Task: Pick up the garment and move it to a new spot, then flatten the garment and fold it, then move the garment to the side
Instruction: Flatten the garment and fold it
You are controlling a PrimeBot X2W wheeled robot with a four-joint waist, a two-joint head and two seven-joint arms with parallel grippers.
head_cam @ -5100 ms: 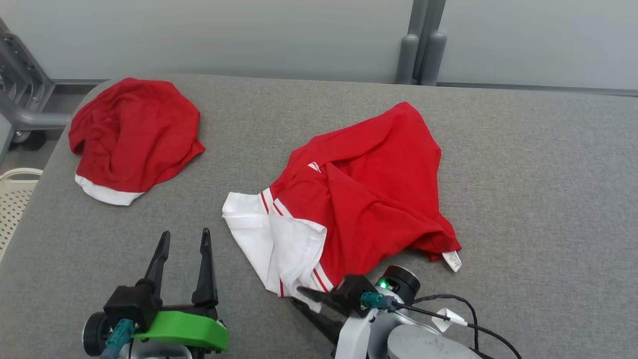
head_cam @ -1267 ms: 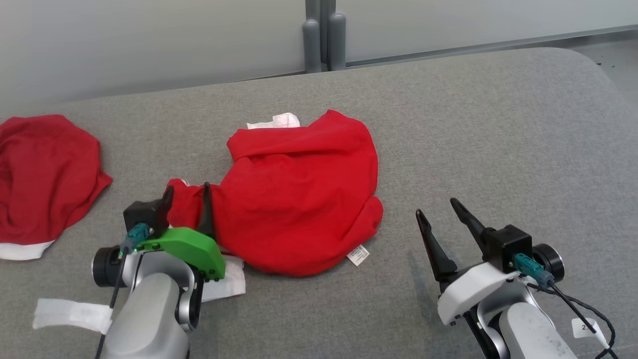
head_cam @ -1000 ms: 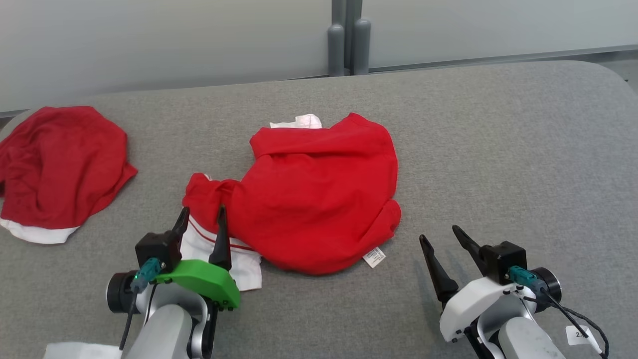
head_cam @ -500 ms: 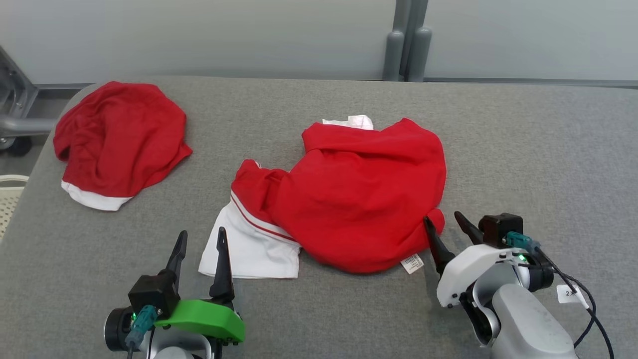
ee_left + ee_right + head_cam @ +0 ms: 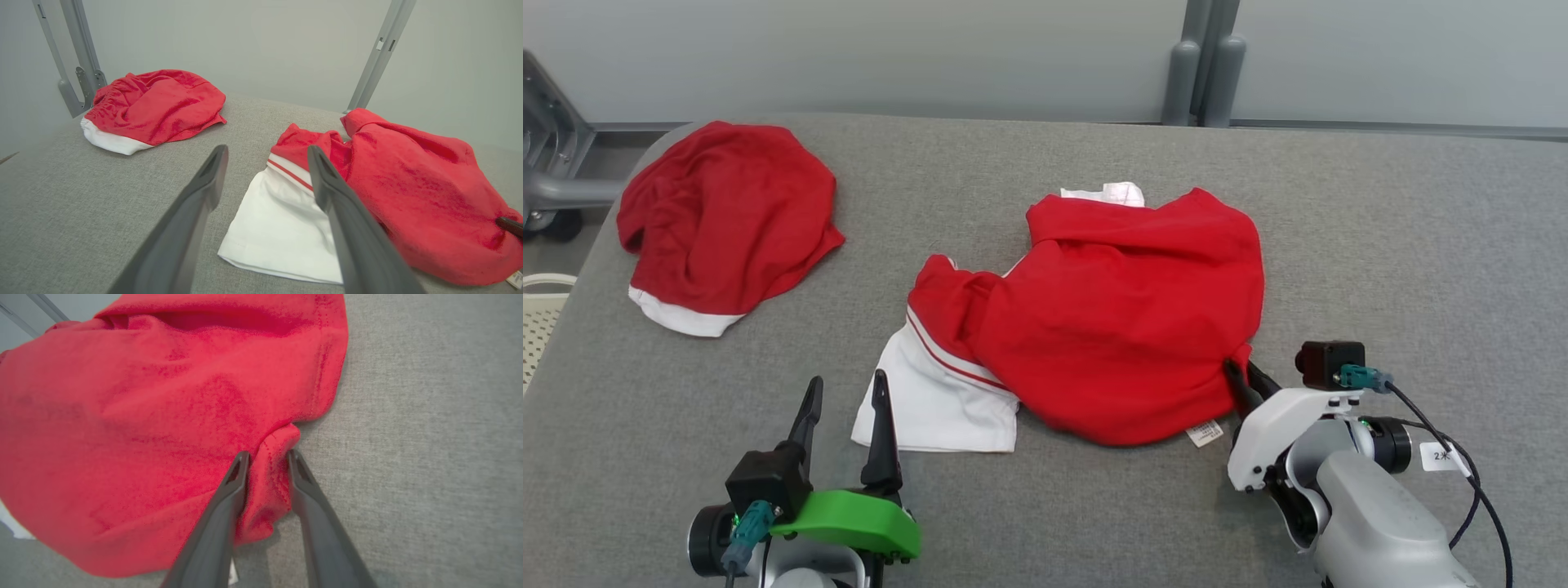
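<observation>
The garment (image 5: 1127, 318), red with a white striped panel (image 5: 931, 408), lies crumpled mid-table; it also shows in the left wrist view (image 5: 408, 183) and the right wrist view (image 5: 143, 416). My right gripper (image 5: 1243, 371) sits at its lower right edge. There its jaws (image 5: 266, 455) have narrowed around a raised red fold, and both fingers touch the cloth. My left gripper (image 5: 847, 380) stands open just left of the white panel, with nothing between its fingers (image 5: 265, 151).
A second red garment with a white hem (image 5: 727, 212) lies at the table's far left corner (image 5: 159, 102). A white basket (image 5: 539, 318) and a metal frame (image 5: 547, 163) stand past the left edge. The grey table (image 5: 1421, 245) stretches to the right.
My right gripper has reached forward to the garment's lower right edge and its jaws have narrowed around a fold. The left gripper has drawn back off the white panel. The camera has shifted.
</observation>
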